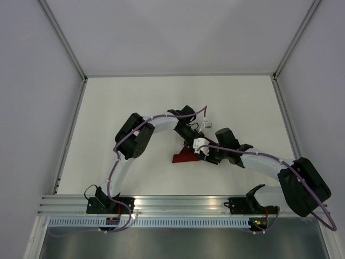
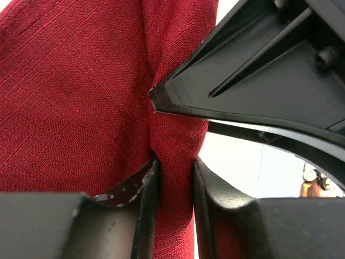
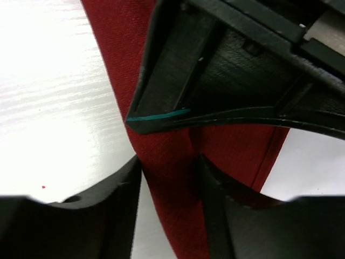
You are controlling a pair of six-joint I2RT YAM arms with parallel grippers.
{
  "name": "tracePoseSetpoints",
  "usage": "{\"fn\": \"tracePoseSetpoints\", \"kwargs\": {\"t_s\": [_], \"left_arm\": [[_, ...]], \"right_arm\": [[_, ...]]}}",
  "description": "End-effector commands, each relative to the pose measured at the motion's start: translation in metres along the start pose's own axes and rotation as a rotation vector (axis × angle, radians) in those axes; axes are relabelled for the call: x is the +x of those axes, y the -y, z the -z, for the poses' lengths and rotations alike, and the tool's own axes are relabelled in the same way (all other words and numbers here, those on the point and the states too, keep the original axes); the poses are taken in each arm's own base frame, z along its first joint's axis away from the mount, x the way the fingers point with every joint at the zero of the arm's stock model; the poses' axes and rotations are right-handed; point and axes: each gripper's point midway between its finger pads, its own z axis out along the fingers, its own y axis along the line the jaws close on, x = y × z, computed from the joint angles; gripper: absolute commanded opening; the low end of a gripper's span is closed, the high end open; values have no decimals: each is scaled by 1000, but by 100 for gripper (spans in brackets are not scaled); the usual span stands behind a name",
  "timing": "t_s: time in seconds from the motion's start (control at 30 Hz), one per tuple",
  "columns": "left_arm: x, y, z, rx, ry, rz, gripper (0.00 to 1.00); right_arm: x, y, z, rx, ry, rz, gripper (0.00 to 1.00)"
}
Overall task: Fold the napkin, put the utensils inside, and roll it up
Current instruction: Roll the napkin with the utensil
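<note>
The two arms meet over the middle of the tabletop, tip to tip. The napkin is mostly spread out under them, with a ridge raised at their tips, not a flat square.

The left end effector is pinching the napkin. A fat ridge of red cloth fills the gap between its two fingers, and more cloth spreads out past its tip and off to one side. One finger of the other arm pokes in just ahead of it and touches the same ridge.

The right end effector has one finger on each side of a strip of the cloth. I cannot tell if it is squeezing the strip or only sitting around it.

I cannot find the knife in these views.

I think the step in hand is the fold, and it is early. The cloth has a raised ridge, so a neat fold needs it pulled flat first.

To do this well, each end effector should hold only one edge or corner, not a thick lump. They are very close now, so they should pull apart slowly and evenly until the cloth is smooth. Stay low, near the tabletop, so the cloth does not swing. If one side slips out, stop and grab it again.
</note>
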Motion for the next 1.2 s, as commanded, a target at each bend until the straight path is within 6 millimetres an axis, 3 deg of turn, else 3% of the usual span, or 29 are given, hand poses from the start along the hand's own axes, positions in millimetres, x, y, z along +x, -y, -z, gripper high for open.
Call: {"fn": "tracePoseSetpoints", "kwargs": {"t_s": [0.0,0.1,0.17,0.3,0.37,0.43,0.6,0.63,0.73,0.8,0.87,0.9,0.93,0.97,1.0,1.03,1.1,1.17], "left_arm": [[22,-23,1,-110,-65,79,37],[1,-11,14,-100,20,40,43],[-13,4,25,-66,72,18,45],[-34,15,48,-64,164,-17,47],[-39,16,56,-75,201,-23,47],[-52,18,73,-106,264,-50,57],[-57,15,106,-169,409,-53,54],[-66,19,118,-222,461,-62,53],[-61,13,129,-331,548,-72,53],[-70,13,142,-394,637,-118,53],[-57,17,144,-426,696,-128,53],[-65,24,149,-437,754,-192,53],[-49,16,144,-479,761,-184,52],[-48,18,144,-510,778,-212,52],[-51,29,139,-532,790,-267,53],[-44,20,136,-617,773,-307,54],[-44,31,117,-670,737,-390,56],[-43,28,112,-768,705,-479,60]], "right_arm": [[-8,4,-3,-14,5,8,48],[-4,0,-4,-37,-8,3,38],[-1,-5,-5,-68,-21,3,34],[3,-15,-8,-173,-40,-21,29],[1,-15,-5,-228,-36,-52,28],[5,-14,-3,-288,-55,-75,28],[10,-13,-4,-450,-71,-134,27],[15,-19,0,-503,-90,-150,27],[21,-21,-1,-615,-111,-191,27],[25,-19,-3,-678,-132,-237,27],[28,-18,-4,-721,-140,-251,27],[29,-14,-10,-736,-145,-268,27],[30,-15,-8,-759,-157,-288,27],[32,-14,-10,-770,-166,-299,27],[34,-13,-12,-790,-177,-313,27],[35,-12,-14,-796,-181,-319,27],[36,-10,-17,-804,-197,-334,27],[39,-9,-19,-804,-211,-343,27]]}}
